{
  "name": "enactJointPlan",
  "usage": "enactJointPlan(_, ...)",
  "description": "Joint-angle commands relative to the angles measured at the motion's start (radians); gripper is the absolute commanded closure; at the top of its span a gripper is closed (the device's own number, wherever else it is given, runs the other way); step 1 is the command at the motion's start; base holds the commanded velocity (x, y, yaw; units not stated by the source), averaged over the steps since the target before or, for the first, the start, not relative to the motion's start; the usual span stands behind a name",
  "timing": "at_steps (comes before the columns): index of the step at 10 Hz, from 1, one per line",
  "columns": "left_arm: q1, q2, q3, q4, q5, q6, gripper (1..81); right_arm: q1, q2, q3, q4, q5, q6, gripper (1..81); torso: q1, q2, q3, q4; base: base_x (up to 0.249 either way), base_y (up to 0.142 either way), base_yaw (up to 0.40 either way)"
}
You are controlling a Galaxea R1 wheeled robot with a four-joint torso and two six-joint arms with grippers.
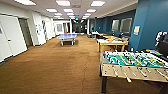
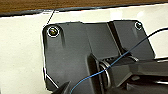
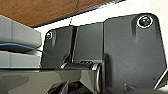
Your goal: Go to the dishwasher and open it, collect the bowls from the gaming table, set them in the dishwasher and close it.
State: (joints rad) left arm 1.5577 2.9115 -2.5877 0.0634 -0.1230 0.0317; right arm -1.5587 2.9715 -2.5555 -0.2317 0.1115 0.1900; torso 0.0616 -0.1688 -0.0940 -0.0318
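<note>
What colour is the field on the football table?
Green, with pale markings, on the football table; best seen in the head view.

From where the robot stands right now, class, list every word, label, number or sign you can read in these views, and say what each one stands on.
No text can be read.
Yellowish notice on the blue wall: too blurred to read.
Papers on the white wall left of the corridor: too blurred to read.
Green ceiling sign far down the corridor: too small to read.
Table-football table: no legible marking.
</note>
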Motion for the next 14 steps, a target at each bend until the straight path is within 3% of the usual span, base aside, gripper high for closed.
enactJointPlan(1,-0.046,-0.003,-0.003,-0.002,0.052,0.005,1.0,0.050,0.000,0.005,-0.014,-0.042,-0.004,1.0,0.000,0.000,0.000,0.000,0.000,0.000,0.000)
enactJointPlan(11,-0.040,-0.004,-0.003,0.001,0.052,0.008,1.0,0.050,0.007,0.003,-0.018,-0.044,-0.004,1.0,0.000,0.000,0.000,0.000,0.000,0.000,0.000)
enactJointPlan(14,-0.040,-0.004,-0.003,0.001,0.052,0.008,1.0,0.048,0.008,0.003,-0.020,-0.044,-0.004,1.0,-0.003,-0.001,0.000,0.000,0.099,0.000,0.000)
